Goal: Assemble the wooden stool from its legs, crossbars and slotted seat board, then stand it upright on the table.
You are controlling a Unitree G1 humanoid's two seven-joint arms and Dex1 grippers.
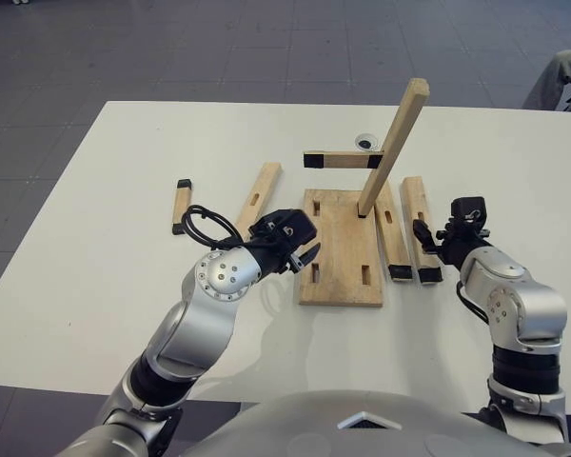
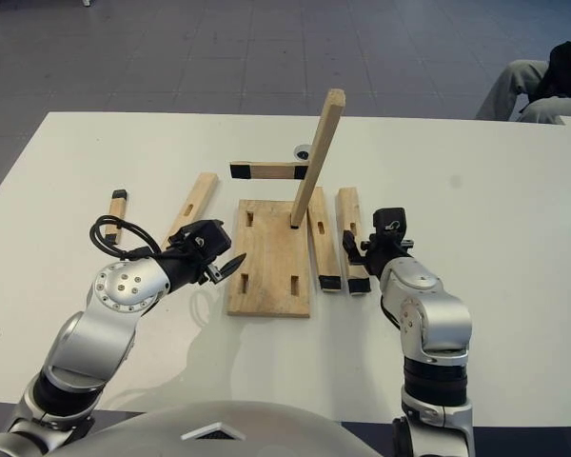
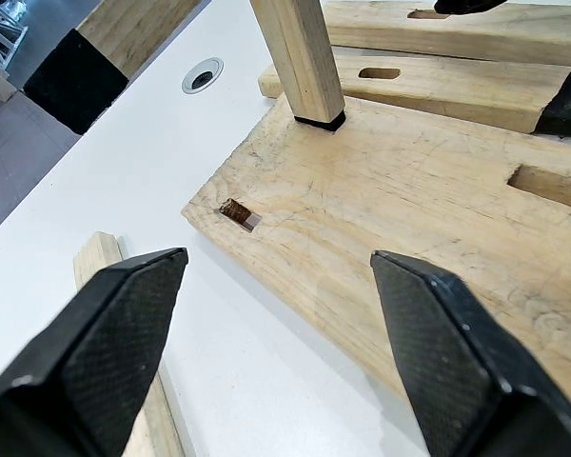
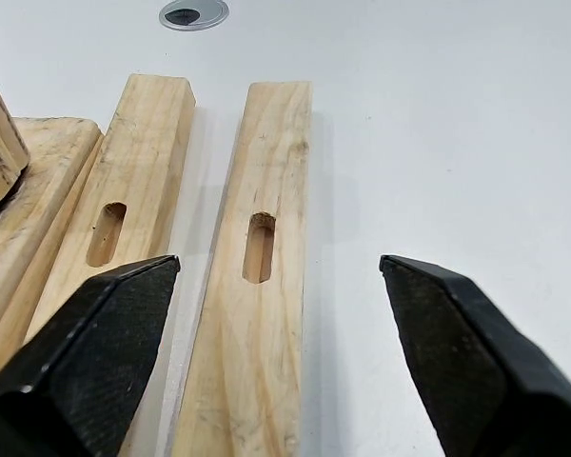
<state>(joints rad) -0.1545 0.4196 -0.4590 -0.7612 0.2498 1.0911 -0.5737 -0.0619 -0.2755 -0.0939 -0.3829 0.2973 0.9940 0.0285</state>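
One leg [image 1: 392, 143] stands in a far slot of the board [image 1: 341, 249], flat on the worktop [image 1: 124, 190]; three legs [image 1: 258, 195] and one crossbar [image 1: 342, 159] lie loose; the left jaws, wide open and empty, hover at the board's left edge; the right jaws, equally open and empty, over the rightmost leg [image 4: 257, 286]

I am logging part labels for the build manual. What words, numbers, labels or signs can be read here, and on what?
No text can be read.
The seat board, the upright leg and the table carry no print.
A small pale mark on top of the right gripper is too small to read.
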